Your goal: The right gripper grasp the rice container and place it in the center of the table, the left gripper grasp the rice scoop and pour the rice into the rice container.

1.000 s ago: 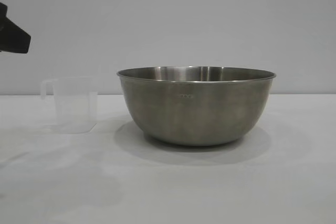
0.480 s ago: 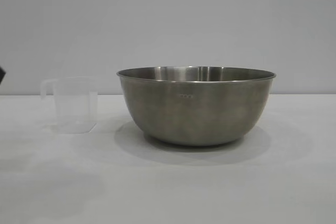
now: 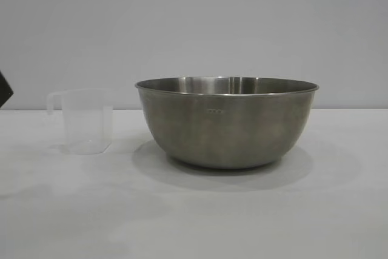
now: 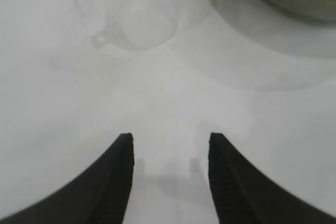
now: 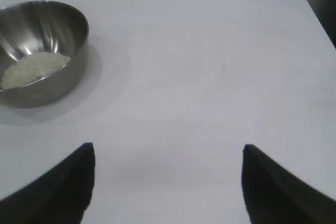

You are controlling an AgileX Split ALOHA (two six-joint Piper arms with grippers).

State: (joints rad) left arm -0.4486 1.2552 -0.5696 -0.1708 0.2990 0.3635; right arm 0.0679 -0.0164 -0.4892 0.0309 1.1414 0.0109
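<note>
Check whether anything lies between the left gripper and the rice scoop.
Nothing visible does. In the left wrist view, only bare table separates the open left gripper from the rice scoop, which stands upright beside the rice container, apart from it.

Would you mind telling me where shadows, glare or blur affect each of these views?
Exterior view: the rice container casts a soft shadow on the table. Left wrist view: the rice scoop is blurred and washed out. Right wrist view: highlights glint inside the bowl beside the rice; the fingertips look soft.
</note>
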